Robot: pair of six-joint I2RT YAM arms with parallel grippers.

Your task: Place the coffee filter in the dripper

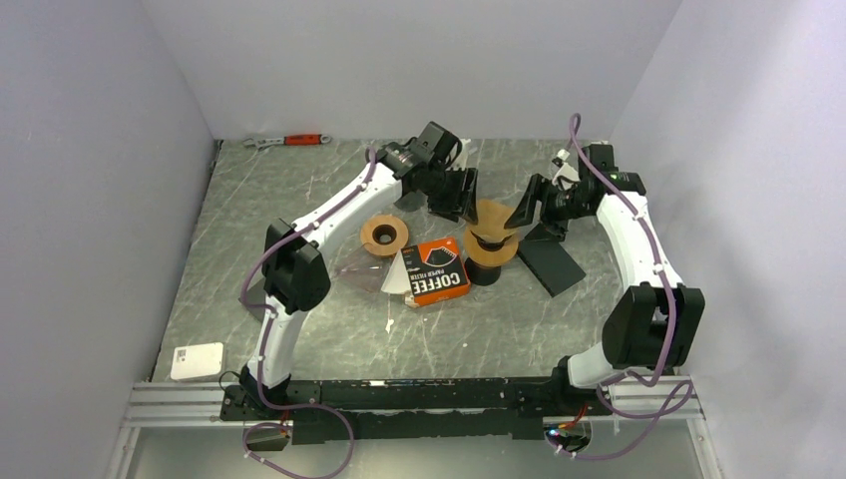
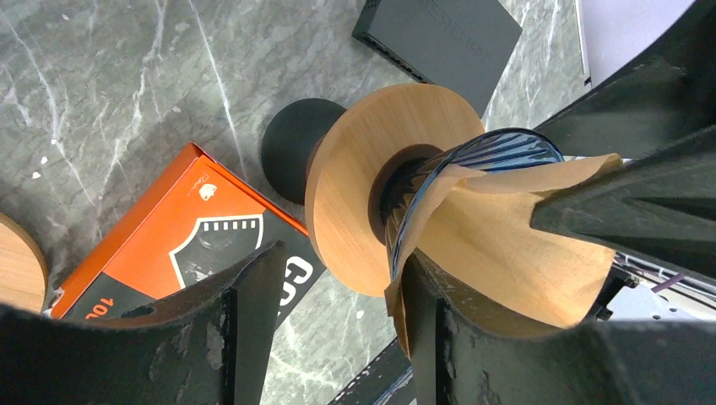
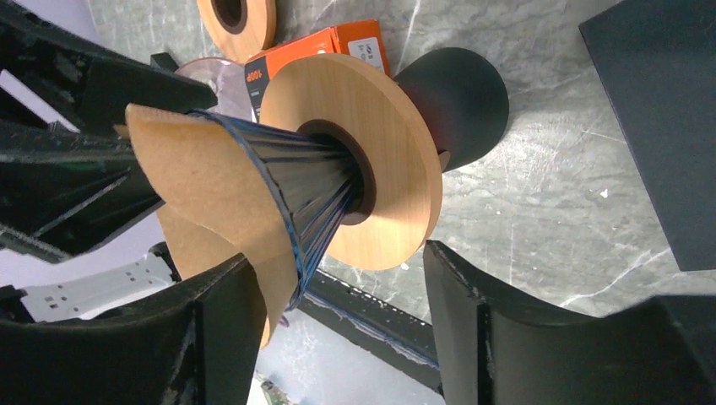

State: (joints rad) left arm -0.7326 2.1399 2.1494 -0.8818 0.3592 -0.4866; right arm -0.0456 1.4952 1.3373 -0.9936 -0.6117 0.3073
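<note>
While the paper filter sits opened in the cone of the dripper at mid-table, the left gripper and right gripper flank it, fingers spread, holding nothing, just beside the paper's rim.

Orange box: "COFFEE", "PAPER FILTER" on top.

I see the coffee filter, a brown paper cone, sitting inside the dripper with its mouth open upward. Its upper edge sticks out past the glass rim (one side flares outward a little in my left wrist view). The dripper is a dark ribbed glass cone through a round wooden collar on a black base, standing upright mid-table.
</note>
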